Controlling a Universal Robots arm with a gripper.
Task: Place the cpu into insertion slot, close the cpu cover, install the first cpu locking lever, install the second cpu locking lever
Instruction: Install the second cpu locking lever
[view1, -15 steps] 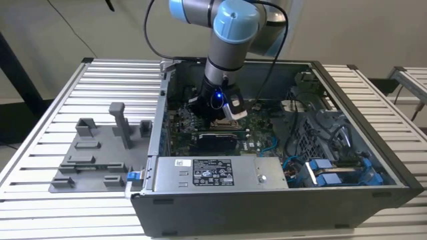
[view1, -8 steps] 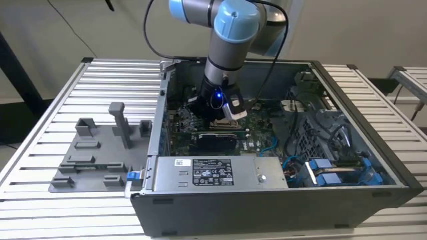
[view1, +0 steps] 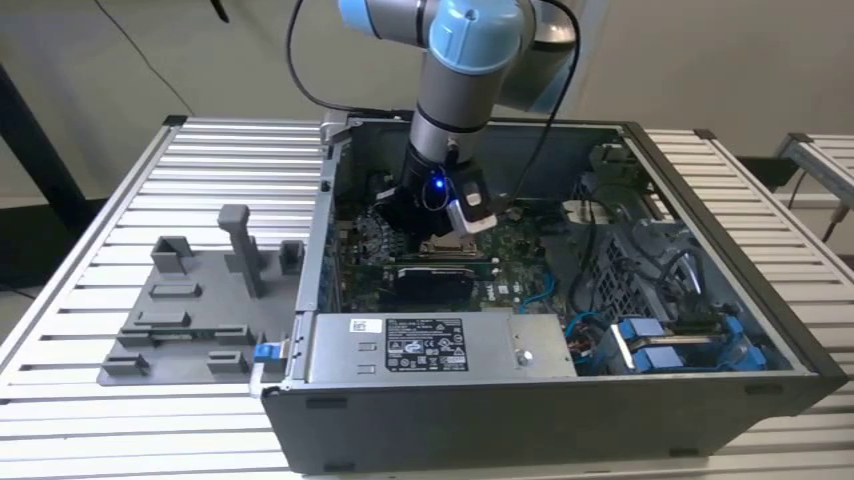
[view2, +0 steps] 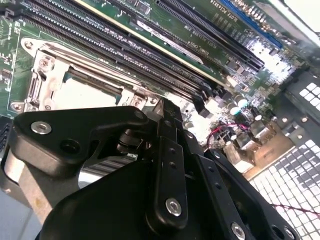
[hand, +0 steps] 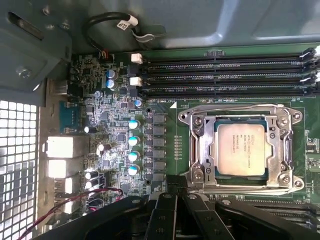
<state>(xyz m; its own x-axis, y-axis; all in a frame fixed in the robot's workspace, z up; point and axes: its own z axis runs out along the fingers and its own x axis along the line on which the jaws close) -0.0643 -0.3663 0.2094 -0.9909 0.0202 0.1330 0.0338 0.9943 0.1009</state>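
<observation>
A slatted pale metal desk (view1: 120, 200) carries an open computer case (view1: 561, 400), lying on its side with the motherboard (view1: 527, 250) facing up. To the exterior view's left of the case sits a grey fixture plate (view1: 174, 320) with upright posts. A pale wall stands behind the desk. Inside the case, a silver power supply (view1: 427, 345) lies along the near edge, and blue-tagged cables (view1: 654, 345) lie toward the exterior view's right.

In the first wrist view, the insertion slot (hand: 192, 150) sits on the green board just beside the row of dark memory slots (hand: 225, 77). The cpu (hand: 241, 148) lies flat in it, silver-grey top up. The cpu cover (hand: 200, 131) is folded down around the chip, its square window framing the metal top, and thin wire locking levers (hand: 235, 106) run along the frame's edges; whether they are latched cannot be told. A line of blue-topped capacitors (hand: 133, 147) stands near the slot.

The arm (view1: 461, 60) comes down from above into the case, its wrist nearly vertical over the middle of the board. The claw (hand: 172, 192) hangs just beside the socket frame's edge, its black fingers (view2: 167, 150) drawn narrow, close together, with nothing held between them.
</observation>
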